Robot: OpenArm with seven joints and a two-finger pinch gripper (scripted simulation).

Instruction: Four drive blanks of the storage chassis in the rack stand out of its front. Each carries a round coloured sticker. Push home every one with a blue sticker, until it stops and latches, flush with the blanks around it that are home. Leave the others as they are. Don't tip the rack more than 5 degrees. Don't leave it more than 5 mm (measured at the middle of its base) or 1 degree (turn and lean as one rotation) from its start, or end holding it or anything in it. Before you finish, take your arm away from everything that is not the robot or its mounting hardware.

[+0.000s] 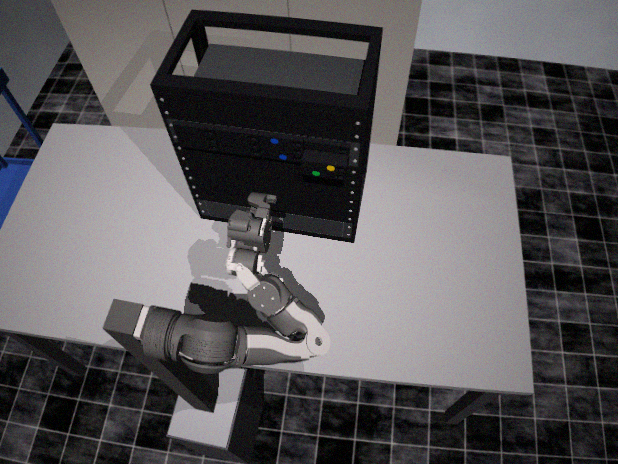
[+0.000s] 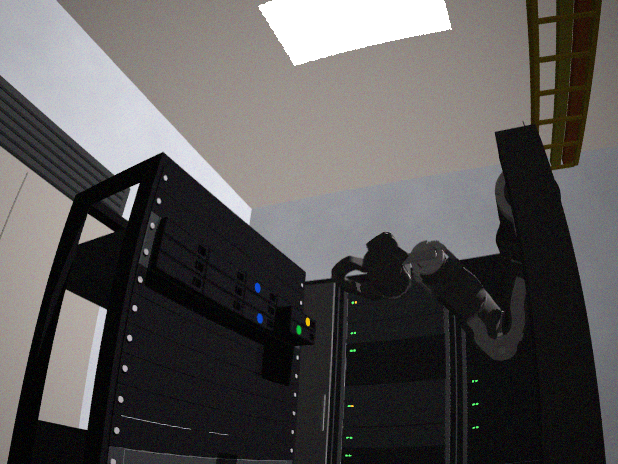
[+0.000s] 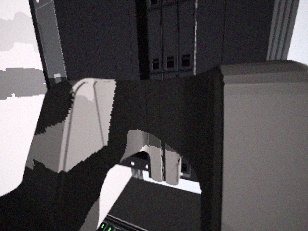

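Gripper (image 1: 263, 199) clenched on nothing, clear of the rack (image 1: 270, 85) front. Ahead and above: two blue-stickered blanks (image 1: 274, 141), flush with neighbours. Ahead to the right: green (image 1: 315, 173) and yellow (image 1: 330, 168) stickered blanks, standing proud. Rack upright on table (image 1: 425, 280).

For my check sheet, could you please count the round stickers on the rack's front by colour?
Blue stickers: 2
Green sticker: 1
Yellow sticker: 1
Total: 4
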